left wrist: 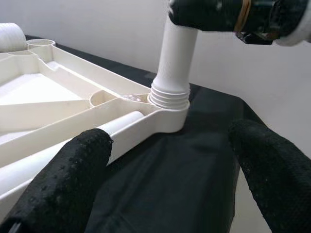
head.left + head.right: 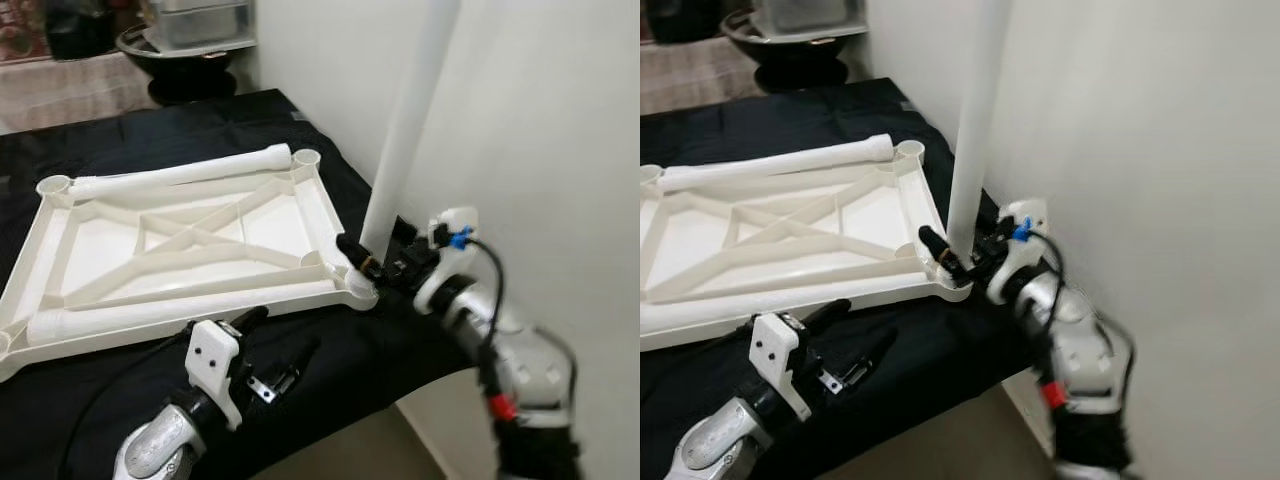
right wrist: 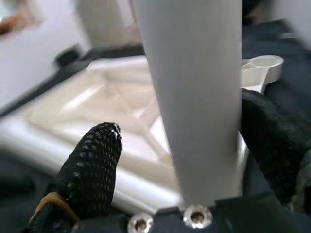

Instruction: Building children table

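Note:
A white plastic tabletop [image 2: 325, 215] lies upside down on a black cloth. One white leg [image 2: 405, 130] stands upright in its near right corner socket [image 1: 168, 104]. My right gripper [image 2: 372, 247] is open around the base of this leg; one finger [image 3: 92, 160] stands clear of it, the other rests against it. Two more legs lie loose on the tabletop, one along the far edge [image 2: 180, 170] and one along the near edge [image 2: 130, 318]. My left gripper [image 2: 280, 345] hovers open over the cloth just in front of the tabletop, pointing at the corner socket.
A white wall [image 2: 560, 120] rises close on the right of the upright leg. The black-covered table [image 2: 380, 370] ends just past the corner, with bare floor below. A dark pot [image 2: 185, 60] and a metal container stand at the back.

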Robot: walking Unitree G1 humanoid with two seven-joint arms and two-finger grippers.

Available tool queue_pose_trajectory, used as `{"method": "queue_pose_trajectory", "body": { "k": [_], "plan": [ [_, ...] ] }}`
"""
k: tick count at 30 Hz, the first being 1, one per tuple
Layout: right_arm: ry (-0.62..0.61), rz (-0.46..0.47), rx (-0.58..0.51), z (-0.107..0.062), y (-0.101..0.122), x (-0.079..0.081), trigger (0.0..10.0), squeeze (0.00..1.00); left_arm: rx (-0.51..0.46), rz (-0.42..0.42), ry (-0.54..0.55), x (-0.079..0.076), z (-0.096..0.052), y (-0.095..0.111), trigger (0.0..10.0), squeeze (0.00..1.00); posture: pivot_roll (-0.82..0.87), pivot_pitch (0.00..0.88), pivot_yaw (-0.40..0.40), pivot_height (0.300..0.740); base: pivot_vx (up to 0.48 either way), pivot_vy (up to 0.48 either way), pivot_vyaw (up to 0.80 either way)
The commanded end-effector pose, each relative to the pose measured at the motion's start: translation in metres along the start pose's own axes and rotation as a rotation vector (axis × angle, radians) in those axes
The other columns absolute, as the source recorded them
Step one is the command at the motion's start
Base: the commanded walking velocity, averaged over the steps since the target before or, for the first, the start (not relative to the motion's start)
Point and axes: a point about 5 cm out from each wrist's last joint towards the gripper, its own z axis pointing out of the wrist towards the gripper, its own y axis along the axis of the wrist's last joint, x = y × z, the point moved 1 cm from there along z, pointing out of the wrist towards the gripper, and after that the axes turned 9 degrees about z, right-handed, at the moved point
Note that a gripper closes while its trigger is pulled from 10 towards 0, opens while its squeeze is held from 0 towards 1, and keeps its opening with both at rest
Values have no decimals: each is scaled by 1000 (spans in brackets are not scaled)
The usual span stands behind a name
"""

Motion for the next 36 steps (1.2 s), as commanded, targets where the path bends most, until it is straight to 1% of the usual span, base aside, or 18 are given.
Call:
{"method": "queue_pose_trajectory", "body": {
  "k": [1, 5, 9, 10, 11, 14, 15, 16, 17, 18, 19, 20, 22, 23, 28, 29, 34, 36],
  "plan": [
    [86, 7, 16, 2, -3, -1, 10000, 1000, 9, -8, -11, -2, -3, 2, 10000, 0, 0, 183, -39, 740, 0, 0, 0],
    [155, -71, 67, 4, 12, -23, 10000, 1000, 15, -12, -19, -4, -7, 5, 10000, 0, 19, 205, -33, 740, 0, 0, 0],
    [184, -106, 67, 8, 24, -30, 10000, 1000, 17, -12, -22, -4, -9, 7, 10000, 0, 33, 219, -30, 740, 0, 0, 0],
    [204, -121, 63, 11, 31, -34, 10000, 906, 20, -12, -24, -5, -10, 8, 10000, 0, 44, 228, -26, 740, 0, 0, 0],
    [256, -134, 61, 13, 43, -38, 10000, 0, 25, -11, -25, -5, -12, 9, 10000, 0, 50, 230, -25, 740, 0, 0, 0],
    [284, -140, 65, 12, 48, -41, 10000, 0, 28, -10, -24, -5, -13, 9, 10000, 0, 50, 230, -25, 740, 0, 0, 0],
    [323, -137, 73, 10, 51, -42, 10000, 0, 31, -11, -24, -5, -13, 10, 10000, 0, 57, 234, -23, 740, 0, 0, 0],
    [372, -133, 79, 6, 54, -42, 9647, 0, 33, -10, -23, -5, -14, 10, 10000, 0, 60, 236, -23, 740, 0, 0, 0],
    [372, -133, 79, 6, 54, -42, 9647, 0, 33, -10, -23, -5, -14, 10, 10000, 0, 60, 236, -23, 740, 0, 0, 0],
    [412, -132, 84, 3, 57, -44, 9647, 0, 35, -11, -23, -5, -14, 11, 10000, 0, 60, 237, -23, 740, 0, 0, 0],
    [442, -122, 76, -2, 62, -47, 7882, 0, 37, -11, -23, -4, -14, 11, 10000, 0, 59, 238, -22, 740, 0, 0, 0],
    [442, -122, 76, -2, 62, -47, 7882, 0, 37, -11, -23, -4, -14, 11, 10000, 0, 59, 238, -22, 740, 0, 0, 0],
    [467, -107, 50, -9, 69, -53, 0, 0, 41, -11, -23, -4, -14, 11, 10000, 0, 57, 236, -21, 740, 0, 0, 0],
    [475, -103, 43, -10, 71, -56, 0, 0, 43, -10, -23, -4, -14, 11, 10000, 0, 56, 234, -20, 740, 0, 0, 0],
    [481, -94, 31, -9, 69, -57, 0, 0, 46, -10, -23, -2, -13, 10, 10000, 0, 52, 227, -19, 740, 0, 0, 0],
    [485, -74, 9, -9, 67, -55, 0, 0, 46, -9, -23, -2, -11, 9, 10000, 0, 48, 218, -20, 740, 0, 0, 0],
    [492, -51, -6, -13, 59, -50, 0, 0, 46, -7, -23, 0, -9, 9, 10000, 0, 41, 213, -21, 740, 0, 0, 0],
    [472, -41, -4, -19, 54, -49, 0, 0, 44, -5, -20, 0, -9, 8, 10000, 0, 36, 212, -23, 740, 0, 0, 0]
  ]
}}
